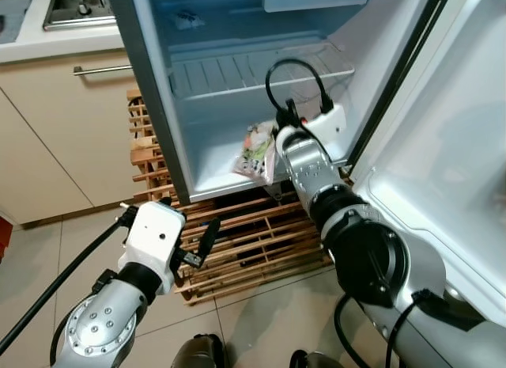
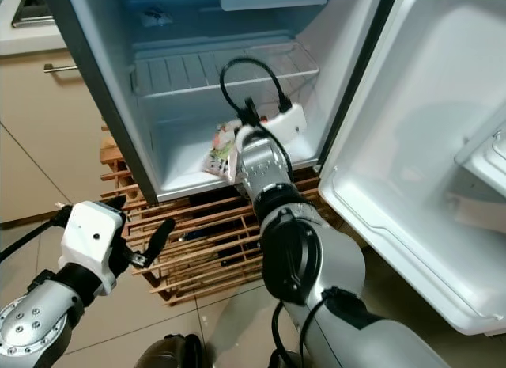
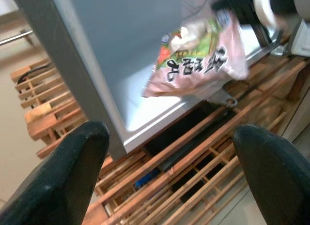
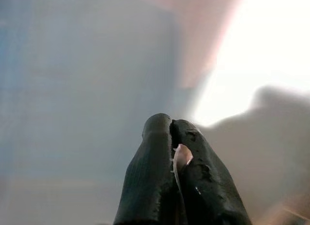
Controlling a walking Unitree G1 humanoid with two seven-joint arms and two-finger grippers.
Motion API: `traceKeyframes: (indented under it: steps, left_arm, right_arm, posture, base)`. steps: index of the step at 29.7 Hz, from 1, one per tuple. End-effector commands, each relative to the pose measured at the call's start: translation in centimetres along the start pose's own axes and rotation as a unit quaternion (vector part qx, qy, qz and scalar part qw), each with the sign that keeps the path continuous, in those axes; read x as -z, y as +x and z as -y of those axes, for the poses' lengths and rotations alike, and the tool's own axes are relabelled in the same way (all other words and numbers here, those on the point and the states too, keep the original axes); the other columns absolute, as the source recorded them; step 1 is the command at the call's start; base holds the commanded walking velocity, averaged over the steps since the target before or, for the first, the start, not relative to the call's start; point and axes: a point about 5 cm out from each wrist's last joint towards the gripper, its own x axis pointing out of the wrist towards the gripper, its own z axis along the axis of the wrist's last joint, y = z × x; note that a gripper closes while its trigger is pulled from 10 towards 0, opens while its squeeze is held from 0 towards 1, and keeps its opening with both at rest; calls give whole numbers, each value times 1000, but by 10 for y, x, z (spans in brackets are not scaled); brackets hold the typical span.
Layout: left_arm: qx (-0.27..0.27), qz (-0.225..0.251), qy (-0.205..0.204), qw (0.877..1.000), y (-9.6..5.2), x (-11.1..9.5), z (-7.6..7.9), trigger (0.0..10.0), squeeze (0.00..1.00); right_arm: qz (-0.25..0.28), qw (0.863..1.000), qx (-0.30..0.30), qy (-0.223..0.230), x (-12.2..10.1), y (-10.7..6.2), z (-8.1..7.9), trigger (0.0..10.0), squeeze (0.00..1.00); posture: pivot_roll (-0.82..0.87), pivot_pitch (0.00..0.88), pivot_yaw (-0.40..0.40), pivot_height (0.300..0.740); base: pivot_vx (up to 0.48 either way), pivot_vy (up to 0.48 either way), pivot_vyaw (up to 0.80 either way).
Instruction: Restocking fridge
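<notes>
Pink and green, a snack bag (image 1: 258,150) hangs at the front of the fridge (image 1: 237,91), low in the bottom compartment, just above its floor and below the wire shelf (image 1: 261,71). The right gripper (image 4: 175,157) reaches in through the open doorway and holds the bag by an edge: in the right wrist view its two fingers (image 4: 150,176) are pressed together with a sliver of pale wrapper pinched between them. What lies behind them in that view is a blur, perhaps the fridge wall.

The left gripper (image 1: 190,241) hovers outside, low and left of the fridge, over the wooden pallet (image 1: 245,241) that the fridge stands on. Its fingers (image 3: 72,172) are spread wide apart and hold nothing; between them the left wrist view shows the bag and the fridge's lower edge.

The fridge door (image 2: 427,162) stands swung open on the right. A cabinet (image 1: 55,130) with a bar handle sits to the left, on a tiled floor (image 1: 32,265).
</notes>
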Motion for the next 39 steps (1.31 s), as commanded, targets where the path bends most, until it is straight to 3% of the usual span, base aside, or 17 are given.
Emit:
traceKeyframes:
  steps: [1, 2, 3, 7, 13, 14, 16, 17, 18, 23, 26, 27, 28, 32, 33, 35, 39]
  left_arm:
    - [-1, 1, 6, 1000, -3, -3, 2, 10000, 0]
    - [-5, 0, 7, 1000, -4, -3, 2, 10000, 0]
    - [-8, -1, 6, 1000, -5, -3, 1, 10000, 0]
    - [-11, -5, 6, 1000, -9, -3, 2, 10000, 0]
    - [-13, -7, 9, 1000, -10, -3, 4, 10000, 0]
    - [-15, -7, 8, 1000, -11, -4, 4, 10000, 0]
    - [-17, -7, 8, 1000, -11, -4, 4, 10000, 0]
    - [-17, -7, 8, 1000, -11, -4, 4, 10000, 0]
    - [-15, -3, 13, 1000, -10, -5, 6, 10000, 0]
    - [-11, 12, 41, 999, -5, -8, 14, 10000, 0]
    - [-13, 14, 39, 999, -2, -9, 16, 10000, 0]
    - [-13, 14, 39, 999, -2, -9, 16, 10000, 0]
    - [-17, 14, 39, 999, -2, -9, 15, 10000, 0]
    - [-19, 13, 40, 999, -2, -8, 16, 10000, 0]
    - [-19, 13, 40, 999, -2, -8, 16, 10000, 0]
    - [-19, 15, 43, 999, 0, -8, 19, 10000, 0]
    - [-21, 18, 47, 999, 2, -8, 19, 10000, 0]
  right_arm:
    - [-25, 999, -2, -24, 18, -2, -5, 0, 208]
    - [-25, 999, -1, -31, 18, -2, -4, 0, 204]
    - [-25, 999, 2, -33, 18, -2, -3, 0, 0]
    - [-20, 998, -6, -61, 16, -2, -9, 0, 0]
    - [-6, 993, -64, -94, 12, -2, -37, 0, 0]
    - [-6, 991, -72, -116, 12, -2, -40, 0, 753]
    - [-7, 989, -76, -125, 13, -2, -42, 0, 753]
    - [-5, 987, -79, -139, 13, -2, -43, 4196, 1000]
    - [-2, 985, -84, -149, 12, -2, -44, 10000, 1000]
    - [17, 976, -109, -187, 5, -3, -57, 10000, 1000]
    - [47, 947, -125, -293, -2, -3, -69, 10000, 1000]
    - [47, 947, -125, -293, -2, -3, -69, 10000, 1000]
    - [87, 900, -127, -407, -7, -5, -78, 10000, 1000]
    - [146, 820, -130, -538, -10, -8, -92, 10000, 1000]
    - [146, 820, -130, -538, -10, -8, -92, 10000, 1000]
    - [157, 786, -127, -584, -7, -9, -90, 10000, 1000]
    - [186, 751, -115, -623, -7, -10, -86, 10000, 1000]
  posture:
    - [350, 174, -19, 740]
    - [352, 175, -20, 740]
    - [354, 178, -22, 740]
    - [370, 185, -22, 740]
    - [379, 190, -24, 740]
    - [375, 190, -27, 740]
    - [375, 190, -27, 740]
    - [372, 189, -30, 740]
    - [367, 187, -32, 740]
    - [353, 183, -36, 740]
    - [355, 182, -39, 740]
    - [355, 182, -39, 740]
    - [354, 181, -45, 740]
    - [348, 182, -44, 740]
    - [348, 182, -44, 740]
    - [338, 183, -48, 740]
    - [328, 185, -50, 740]
  base:
    - [0, 0, 0]
    - [0, 0, 0]
    - [0, 0, 0]
    - [0, 0, 0]
    - [0, 0, 0]
    - [0, 0, 0]
    - [0, 0, 0]
    - [0, 0, 0]
    - [0, 0, 0]
    - [0, 0, 0]
    - [0, 0, 0]
    - [0, 0, 0]
    - [0, 0, 0]
    - [0, 0, 0]
    - [0, 0, 0]
    - [0, 0, 0]
    - [0, 0, 0]
